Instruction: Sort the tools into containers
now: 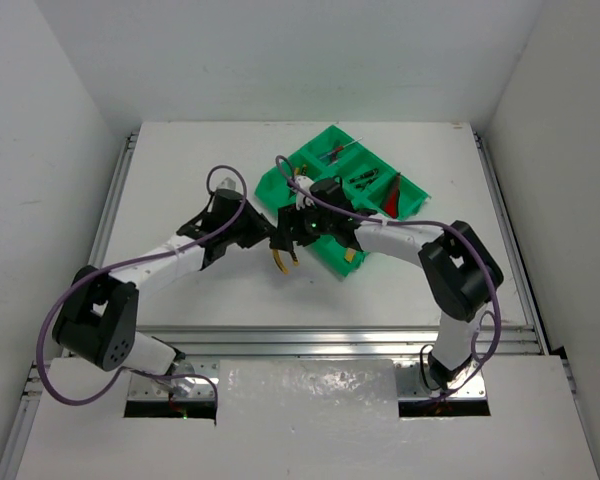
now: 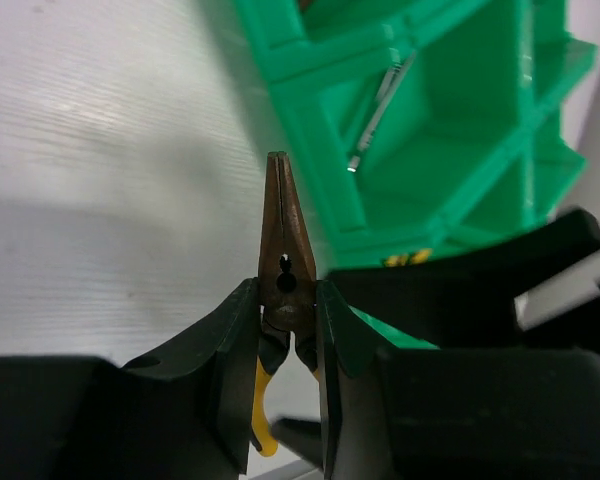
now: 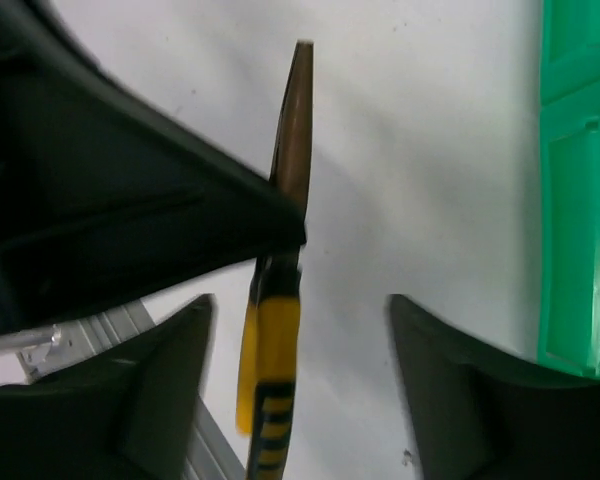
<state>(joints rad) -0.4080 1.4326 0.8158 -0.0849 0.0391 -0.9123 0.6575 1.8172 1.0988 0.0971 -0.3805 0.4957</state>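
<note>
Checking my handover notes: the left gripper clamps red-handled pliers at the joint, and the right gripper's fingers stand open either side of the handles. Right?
One slip: the pliers have yellow handles, not red, as the right wrist view shows. The left gripper does clamp their joint, and the right gripper stands open either side of the handles.

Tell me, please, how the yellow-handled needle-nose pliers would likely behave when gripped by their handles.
The yellow-handled needle-nose pliers look like rigid metal, so they are probably stiff and fairly heavy for their size. Their handles hinge at a pivot, so squeezing may close them first. The coated grips likely resist slipping.
</note>
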